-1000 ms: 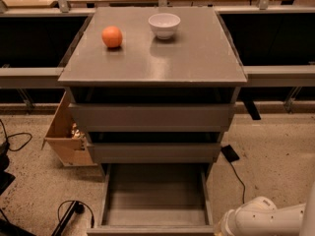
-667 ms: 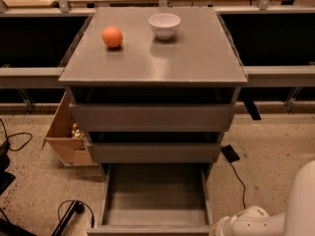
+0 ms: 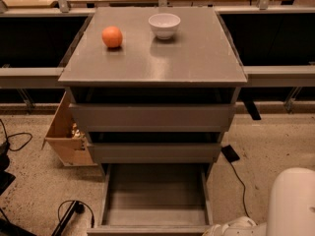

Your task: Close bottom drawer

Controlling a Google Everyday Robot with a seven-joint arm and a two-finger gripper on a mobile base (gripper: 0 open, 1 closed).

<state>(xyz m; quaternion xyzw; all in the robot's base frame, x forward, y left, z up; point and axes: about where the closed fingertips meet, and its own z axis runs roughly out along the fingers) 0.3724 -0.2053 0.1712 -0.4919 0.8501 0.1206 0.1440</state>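
Bottom drawer [image 3: 155,193] stands pulled out. Gripper [image 3: 232,228] sits low beside its front right corner; whether open or closed, cannot tell.

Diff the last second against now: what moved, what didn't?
The arm's lower white link slid left and down toward the front right corner of the bottom drawer; a larger arm segment entered at the right edge. The gripper is out of view, apparently below the frame. Nothing grasped or released. Drawer still pulled out; orange and white bowl on the cabinet top unmoved.
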